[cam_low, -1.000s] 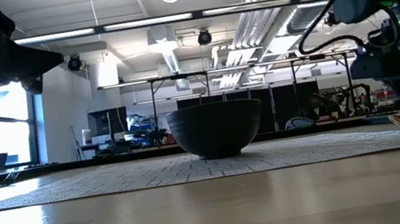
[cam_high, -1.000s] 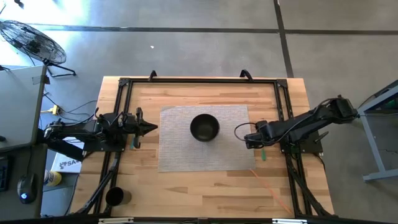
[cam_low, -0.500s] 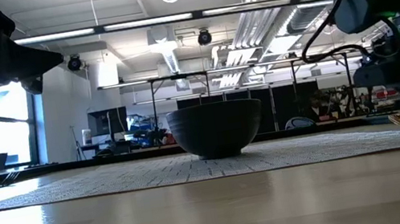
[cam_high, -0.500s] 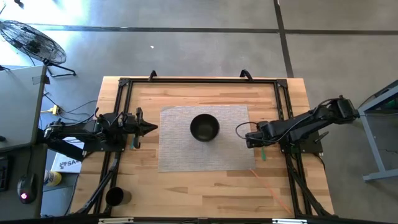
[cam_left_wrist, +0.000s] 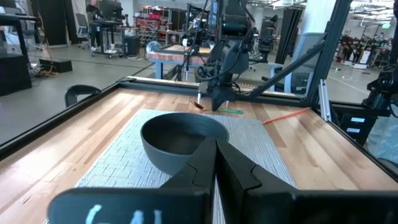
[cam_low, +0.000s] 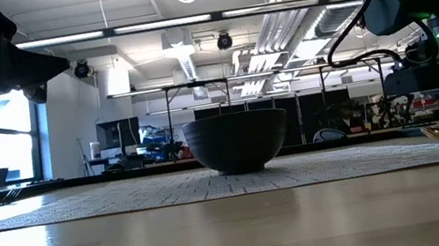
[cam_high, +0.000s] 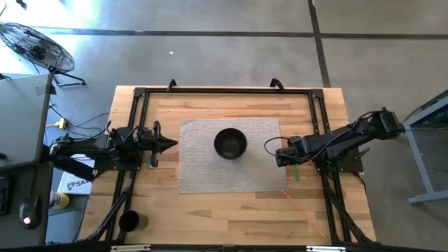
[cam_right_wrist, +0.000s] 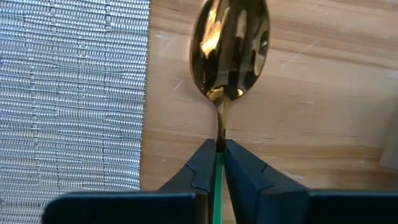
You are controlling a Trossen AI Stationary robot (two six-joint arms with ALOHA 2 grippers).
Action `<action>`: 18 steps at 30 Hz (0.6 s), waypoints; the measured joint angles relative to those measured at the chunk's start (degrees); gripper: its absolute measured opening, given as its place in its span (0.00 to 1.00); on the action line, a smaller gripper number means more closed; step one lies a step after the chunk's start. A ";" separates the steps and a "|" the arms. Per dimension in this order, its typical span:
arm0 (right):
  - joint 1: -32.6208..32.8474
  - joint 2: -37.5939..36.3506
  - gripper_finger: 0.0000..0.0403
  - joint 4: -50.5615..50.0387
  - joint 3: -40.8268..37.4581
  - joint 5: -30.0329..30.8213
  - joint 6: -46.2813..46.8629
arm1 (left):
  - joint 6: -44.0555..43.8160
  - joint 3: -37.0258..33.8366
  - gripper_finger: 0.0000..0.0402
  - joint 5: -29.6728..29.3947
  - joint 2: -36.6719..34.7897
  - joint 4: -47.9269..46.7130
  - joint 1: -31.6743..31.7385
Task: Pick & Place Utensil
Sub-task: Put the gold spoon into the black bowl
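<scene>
Pinching thin green handle of shiny gold spoon [cam_right_wrist: 229, 46], right gripper [cam_right_wrist: 219, 163] is sitting on wood surface [cam_right_wrist: 323, 93] beside woven mat [cam_right_wrist: 68, 93]; left gripper [cam_left_wrist: 214, 163] is resting w/ fingers together.

Right arm stretched inward and low, right gripper [cam_high: 278, 155] pinched closed at the surface, left arm folded back, left gripper [cam_high: 170, 144] closed, raised.

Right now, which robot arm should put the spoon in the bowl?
The right one, probably. The right gripper is already shut on the gold spoon, beside the mat. The left gripper waits shut, across the bowl.
</scene>
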 joint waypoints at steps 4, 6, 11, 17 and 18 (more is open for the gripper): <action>0.02 0.04 0.03 -0.02 0.00 0.70 -0.02 | 0.01 0.00 0.02 -0.02 -0.01 0.00 0.01; 0.04 0.04 0.03 -0.07 -0.02 0.92 -0.02 | 0.00 0.00 0.02 -0.02 0.00 0.00 0.00; 0.04 0.04 0.04 -0.01 -0.04 1.26 -0.02 | 0.02 0.00 0.02 -0.20 -0.01 0.00 0.02; 0.45 0.04 0.02 -0.30 -0.02 1.76 -1.33 | 0.01 0.00 0.02 -0.17 -0.01 -0.02 0.02; 0.66 0.04 0.02 -0.57 -0.02 1.94 -1.65 | 0.01 0.00 0.02 -0.17 0.00 -0.02 0.01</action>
